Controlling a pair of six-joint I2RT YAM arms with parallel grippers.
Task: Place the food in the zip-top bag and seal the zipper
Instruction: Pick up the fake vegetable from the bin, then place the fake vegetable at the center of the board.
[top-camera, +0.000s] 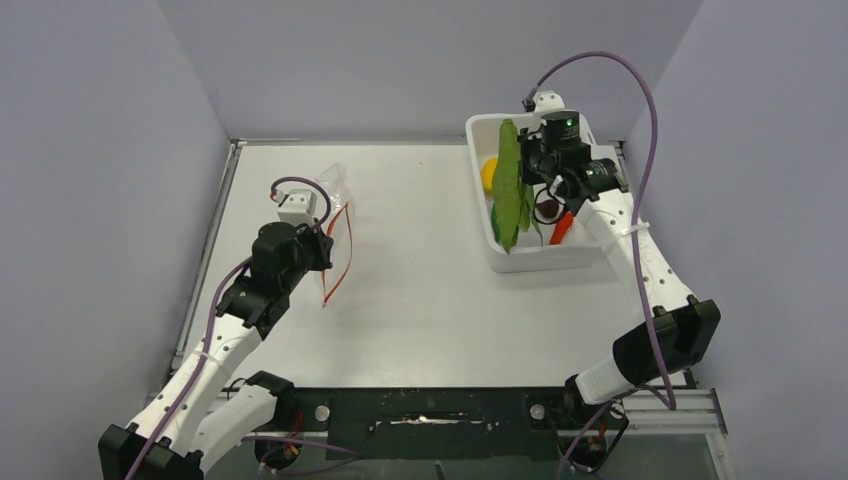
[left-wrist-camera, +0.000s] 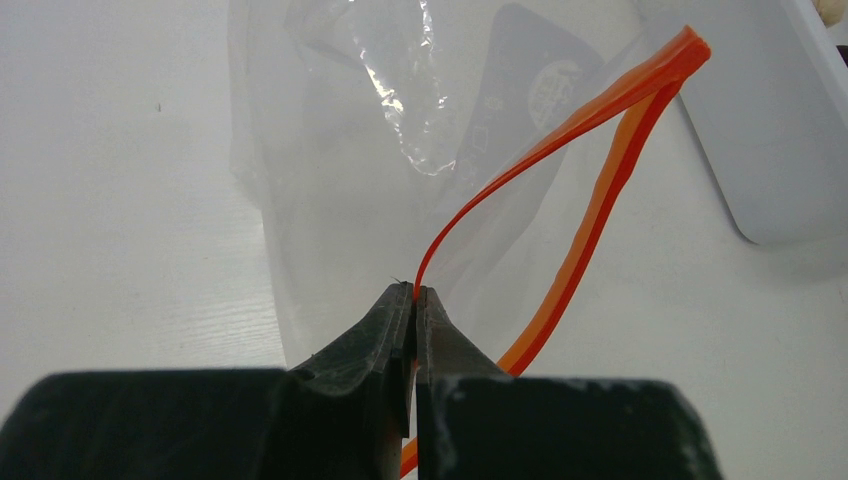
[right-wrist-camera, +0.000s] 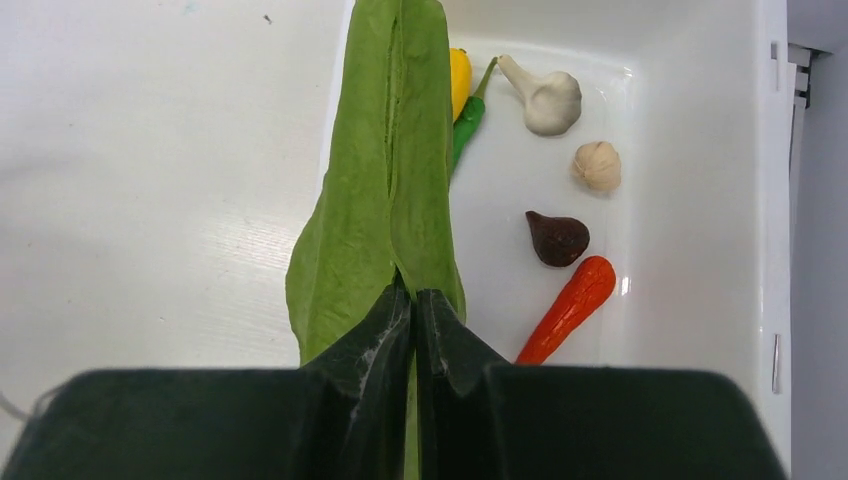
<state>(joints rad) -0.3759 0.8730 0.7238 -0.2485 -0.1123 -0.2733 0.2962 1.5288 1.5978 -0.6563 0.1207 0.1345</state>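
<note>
Grey walls enclose a white surface (top-camera: 430, 250). On its left half, the left end effector (left-wrist-camera: 415, 295) is pinched together on one thin red-orange zipper strip (left-wrist-camera: 560, 130) of the clear soft plastic zip-top bag (left-wrist-camera: 350, 180). The bag's mouth gapes: the two strips stand apart and meet only at the two ends.

Well apart, at the far right, sits a white rigid plastic tub (right-wrist-camera: 700, 150). Over it, the right end effector (right-wrist-camera: 413, 295) is clamped on a flat green toy leaf (right-wrist-camera: 385, 160), which stretches away from the fingers over the tub's left wall.

Inside the tub lie:
- a yellow lump (right-wrist-camera: 459, 80)
- a thin green pepper (right-wrist-camera: 467, 120)
- two beige garlic-like pieces (right-wrist-camera: 548, 95)
- a dark maroon piece (right-wrist-camera: 557, 238)
- an orange-red cone (right-wrist-camera: 570, 308)
</note>
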